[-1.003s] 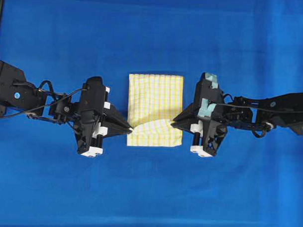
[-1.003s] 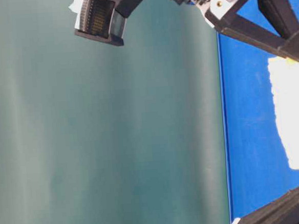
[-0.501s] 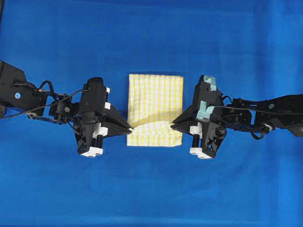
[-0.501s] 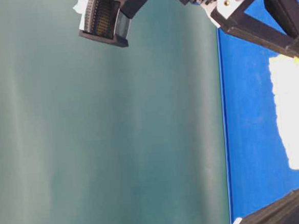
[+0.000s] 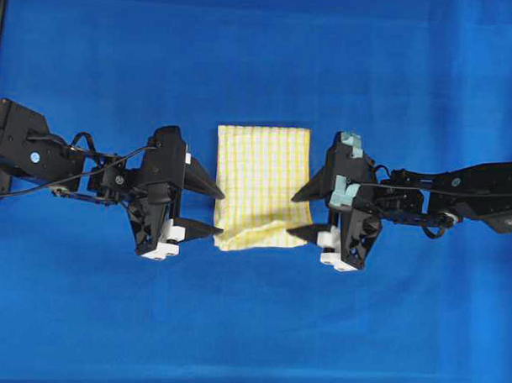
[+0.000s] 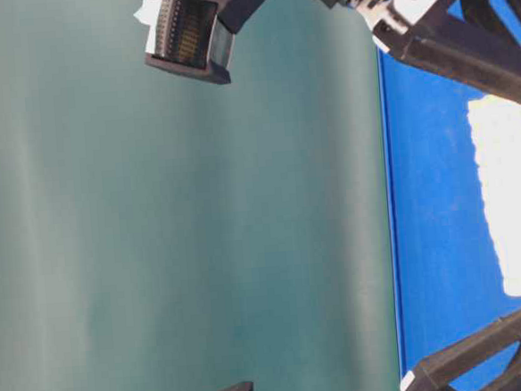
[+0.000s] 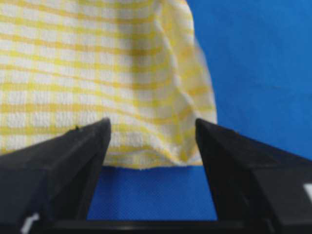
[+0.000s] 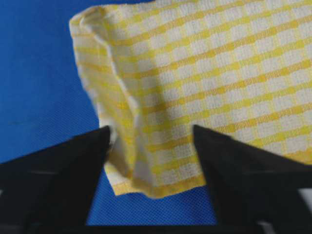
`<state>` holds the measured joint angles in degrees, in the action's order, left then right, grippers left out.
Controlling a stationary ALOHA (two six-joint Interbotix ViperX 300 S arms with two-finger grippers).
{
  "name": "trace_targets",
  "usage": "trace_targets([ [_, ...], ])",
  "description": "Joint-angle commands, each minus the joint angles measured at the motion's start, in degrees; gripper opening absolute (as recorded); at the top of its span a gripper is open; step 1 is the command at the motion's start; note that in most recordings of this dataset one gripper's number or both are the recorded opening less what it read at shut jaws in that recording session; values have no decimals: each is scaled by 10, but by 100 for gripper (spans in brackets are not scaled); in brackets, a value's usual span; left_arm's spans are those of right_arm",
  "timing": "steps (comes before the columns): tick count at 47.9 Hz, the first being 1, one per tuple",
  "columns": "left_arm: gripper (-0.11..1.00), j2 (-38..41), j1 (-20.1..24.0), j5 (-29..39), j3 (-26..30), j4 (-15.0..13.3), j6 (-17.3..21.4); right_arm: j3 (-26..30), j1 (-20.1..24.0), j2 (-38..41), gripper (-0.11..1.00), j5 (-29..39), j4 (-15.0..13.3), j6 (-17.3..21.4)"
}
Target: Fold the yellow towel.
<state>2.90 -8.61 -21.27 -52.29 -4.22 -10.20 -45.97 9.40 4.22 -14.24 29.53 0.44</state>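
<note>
Now the yellow towel lies folded on the blue cloth, right between the two hands. The left gripper sits just beside one side edge, wide open and holding nothing. The right gripper sits just beside the other edge, also wide open and empty. The near end by both hands looks puffy and wrinkled. That loose top layer could slide or flop back open. A finger could also catch the edge if a hand pulls away low, and drag the fold crooked.
</note>
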Motion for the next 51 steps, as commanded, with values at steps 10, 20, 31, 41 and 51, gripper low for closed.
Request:
trace_targets([
  [10,67,-96,5,64,7,4,35,1,-1,-71,75,-2,-11,-28],
  [20,67,-193,12,111,-13,4,76,-31,-11,-173,76,11,-11,-84],
  [31,67,-325,25,113,-83,4,91,-99,-28,-330,75,44,-11,-146],
  [41,67,-461,30,121,-142,5,95,-163,-49,-477,75,101,-11,-166],
  [51,67,-579,33,159,-188,5,113,-215,-87,-592,75,173,-29,-167],
])
